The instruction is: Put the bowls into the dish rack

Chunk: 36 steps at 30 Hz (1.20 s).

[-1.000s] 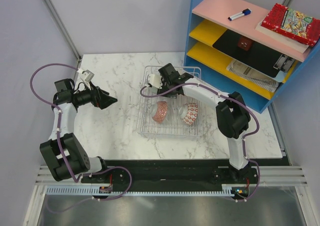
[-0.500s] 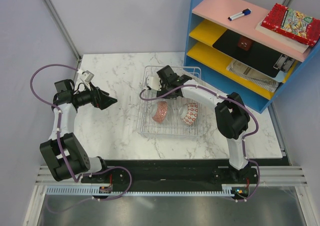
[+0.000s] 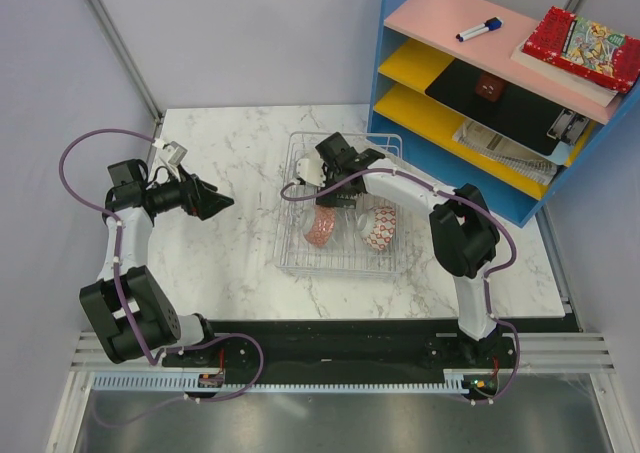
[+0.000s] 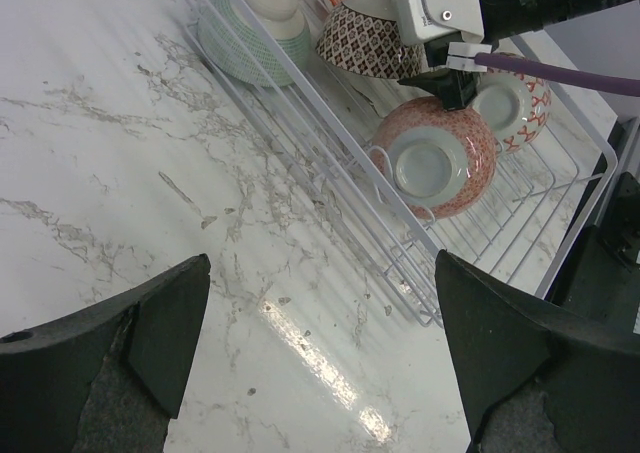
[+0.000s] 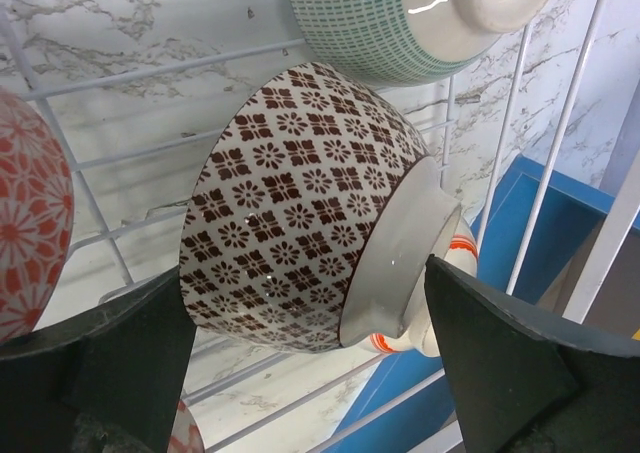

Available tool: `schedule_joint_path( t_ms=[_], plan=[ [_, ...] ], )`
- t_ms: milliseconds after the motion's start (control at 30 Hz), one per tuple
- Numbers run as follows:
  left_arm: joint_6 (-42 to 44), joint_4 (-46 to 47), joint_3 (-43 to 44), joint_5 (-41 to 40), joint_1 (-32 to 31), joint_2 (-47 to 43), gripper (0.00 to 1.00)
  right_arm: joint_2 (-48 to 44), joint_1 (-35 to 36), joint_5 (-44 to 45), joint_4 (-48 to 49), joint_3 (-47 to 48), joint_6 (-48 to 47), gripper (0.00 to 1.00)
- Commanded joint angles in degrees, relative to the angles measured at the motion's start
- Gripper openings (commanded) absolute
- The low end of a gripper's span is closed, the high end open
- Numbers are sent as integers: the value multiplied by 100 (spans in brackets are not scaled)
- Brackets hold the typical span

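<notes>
Clearance check: right fingers at the brown bowl

My right gripper [image 3: 335, 188] is spread wide over the dish rack [image 3: 345, 261]. The brown-patterned bowl [image 5: 290, 203] lies directly between my fingers, tipped on its side on the wires. Its axis runs from finger to finger, with the foot toward my right finger. I cannot tell whether either finger touches it. The green bowl [image 5: 400, 23] sits just beyond it and the red bowl [image 5: 30, 213] beside it. My left gripper [image 4: 322, 263] is also spread, well apart over the table left of the rack. Judgement: withdraw the right arm straight off the bowl, without sideways drift.

Brown floral-diamond bowl [image 5: 300, 203], green-checked bowl [image 5: 400, 23], red-speckled bowl [image 4: 470, 143], white wire dish rack [image 3: 340, 269], grey-veined white marble table [image 3: 230, 253].
</notes>
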Motion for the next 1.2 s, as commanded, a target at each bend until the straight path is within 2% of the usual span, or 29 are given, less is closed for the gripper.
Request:
schedule_joint_path(
  t_ms=[0,800,1000,1167],
  plan=[
    [200,70,-3,212,50,-5,100,-117,33,-345,-472,341,89,97],
    [183,70,-3,247,121,-110,100,-618,51,-697,-982,350,370,97],
    [192,62,15,54,129,-207,100,-1363,-28,-907,-1009,526,1169,98],
    [200,53,-29,-131,138,-303,100,-2260,-581,-1479,-895,439,2187,97]
  ],
)
